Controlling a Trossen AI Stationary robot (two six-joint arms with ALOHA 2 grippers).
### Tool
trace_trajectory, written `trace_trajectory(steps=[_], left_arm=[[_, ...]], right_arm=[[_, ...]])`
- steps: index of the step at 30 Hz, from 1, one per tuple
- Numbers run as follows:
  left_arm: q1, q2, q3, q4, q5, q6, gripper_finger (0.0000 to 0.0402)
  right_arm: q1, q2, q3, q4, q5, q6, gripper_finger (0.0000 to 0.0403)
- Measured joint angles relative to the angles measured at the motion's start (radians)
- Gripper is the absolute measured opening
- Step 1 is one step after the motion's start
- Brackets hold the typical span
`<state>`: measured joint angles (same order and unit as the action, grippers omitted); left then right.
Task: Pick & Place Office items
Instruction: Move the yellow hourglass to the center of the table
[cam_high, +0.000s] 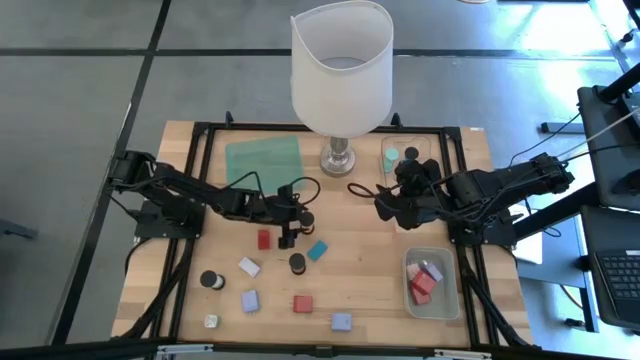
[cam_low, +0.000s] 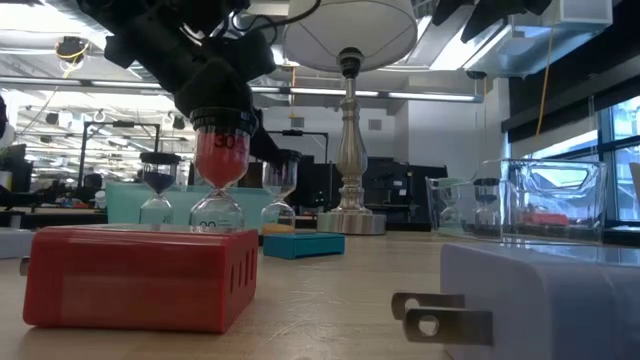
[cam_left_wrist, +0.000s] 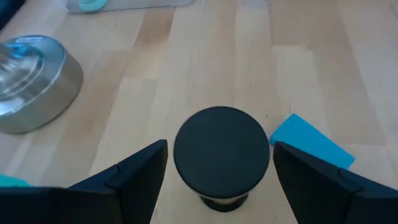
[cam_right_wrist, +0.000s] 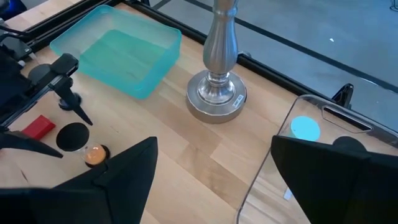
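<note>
Our left gripper (cam_left_wrist: 217, 168) hangs over the middle of the table with its fingers spread wide, holding nothing. Straight below and between them stands a dark-capped cylinder (cam_left_wrist: 221, 155) — an hourglass-like piece, upright, so its long axis runs vertically and we meet it cap-first. In the high view that cylinder (cam_high: 297, 263) sits just past the fingertips, with a teal block (cam_high: 317, 250) close beside it and a red block (cam_high: 264, 239) on its other side. The left arm is plainly the nearer. Our right gripper (cam_right_wrist: 214, 177) waits near the lamp base (cam_right_wrist: 217, 93) by the clear tray (cam_high: 395, 146), also parted and empty. As for writing, the low view shows "30" on the red hourglass (cam_low: 220, 160) — nothing else we can read
</note>
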<state>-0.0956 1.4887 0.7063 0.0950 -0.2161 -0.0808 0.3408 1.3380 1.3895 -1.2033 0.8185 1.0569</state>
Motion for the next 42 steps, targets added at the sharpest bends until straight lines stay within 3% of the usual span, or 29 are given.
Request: trace_trajectory(steps=[6,14,17,25,28,31,36,42], left_arm=[[0.000,0.000,0.000,0.013,-0.001,-0.014,0.0282],[-0.001,0.000,0.000,0.014,0.000,-0.012,0.0210],[-0.001,-0.001,0.000,0.023,-0.002,-0.011,0.0206],[0.019,-0.001,0.020,0.340,-0.146,0.107,0.0206],[0.063,0.012,0.082,0.340,-0.184,0.098,0.0213],[0.108,0.072,0.184,0.275,-0.117,0.096,0.0217],[0.141,0.245,0.442,0.115,-0.023,0.092,0.0220],[0.145,0.442,0.690,-0.102,-0.002,0.068,0.0221]], right_arm=[[0.000,0.000,0.000,0.000,0.000,-0.002,0.0318],[0.000,0.000,0.000,0.000,0.000,-0.002,0.0318],[0.000,0.000,0.000,0.000,0.000,-0.011,0.0318],[0.000,0.000,0.000,0.000,0.000,-0.026,0.0318],[0.000,0.000,0.000,0.000,0.000,-0.029,0.0318],[0.000,0.000,0.000,0.000,0.000,-0.047,0.0318],[0.000,0.000,0.000,0.000,-0.004,-0.052,0.0318],[0.000,0.000,0.000,0.000,-0.033,-0.048,0.0318]])
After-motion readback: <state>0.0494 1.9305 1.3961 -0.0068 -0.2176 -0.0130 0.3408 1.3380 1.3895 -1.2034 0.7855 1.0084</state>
